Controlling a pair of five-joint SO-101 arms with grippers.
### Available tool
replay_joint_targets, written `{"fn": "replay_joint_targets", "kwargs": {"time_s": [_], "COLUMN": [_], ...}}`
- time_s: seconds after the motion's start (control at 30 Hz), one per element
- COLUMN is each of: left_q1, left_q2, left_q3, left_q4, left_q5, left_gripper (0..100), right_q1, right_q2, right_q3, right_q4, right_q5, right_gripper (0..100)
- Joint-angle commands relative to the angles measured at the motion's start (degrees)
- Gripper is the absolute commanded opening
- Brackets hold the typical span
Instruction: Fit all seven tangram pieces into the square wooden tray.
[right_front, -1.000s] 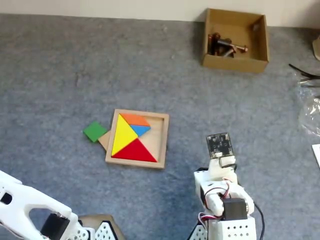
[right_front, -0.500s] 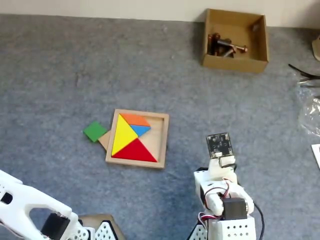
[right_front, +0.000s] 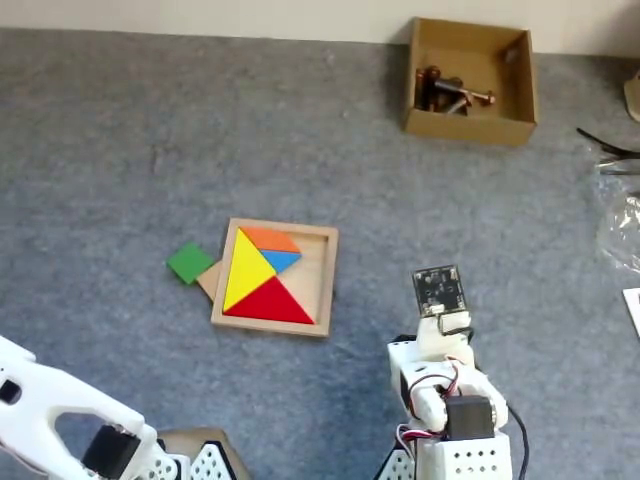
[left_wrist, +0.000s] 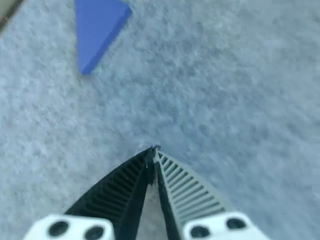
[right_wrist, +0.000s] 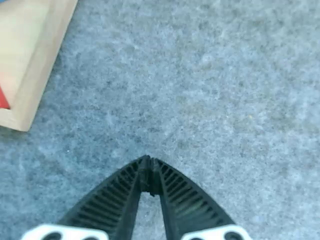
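Dipped a shade at the near-left corner since a second ago, otherwise unmoved: left pincer (left_wrist: 155, 150) clenched on nothing near a loose blue piece (left_wrist: 97, 30), right pincer (right_wrist: 146, 160) likewise clenched and empty just off the wooden tray (right_wrist: 42, 70). Could jam on the rim if green square (right_front: 189, 263) and tan piece (right_front: 209, 281), lying outside by the tray's left edge, go in askew against the seated pieces (right_front: 250, 272). Hard to read the tan piece's outline, perhaps partly tucked against the tray.

grey felt table (right_front: 120, 130) with wooden tray (right_front: 316, 275), green square (right_front: 189, 263), blue piece (left_wrist: 97, 25), cardboard box (right_front: 468, 128)
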Motion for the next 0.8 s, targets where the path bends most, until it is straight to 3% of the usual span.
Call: {"fn": "replay_joint_targets", "kwargs": {"time_s": [0.0, 0.4, 0.6, 0.77], "left_q1": [3.1, 11.5, 14.5, 15.6], "left_q2": [-4.3, -13.1, -13.4, -13.7], "left_q3": [-0.9, -0.8, -0.8, -0.9], "left_q4": [4.9, 23.1, 23.8, 23.9], "left_q5": [0.8, 0.8, 1.1, 8.9], "left_gripper": [1, 1, 1, 1], "right_q1": [-0.6, -0.6, -0.6, -0.6], "right_q2": [-0.5, -0.5, -0.5, -0.5], "right_q3": [6.7, 6.7, 6.7, 6.7], "right_q4": [-1.0, -1.0, -1.0, -1.0], "right_q5": [-0.4, -0.4, -0.4, -0.4], "right_gripper": [0.5, 0.5, 0.5, 0.5]}}
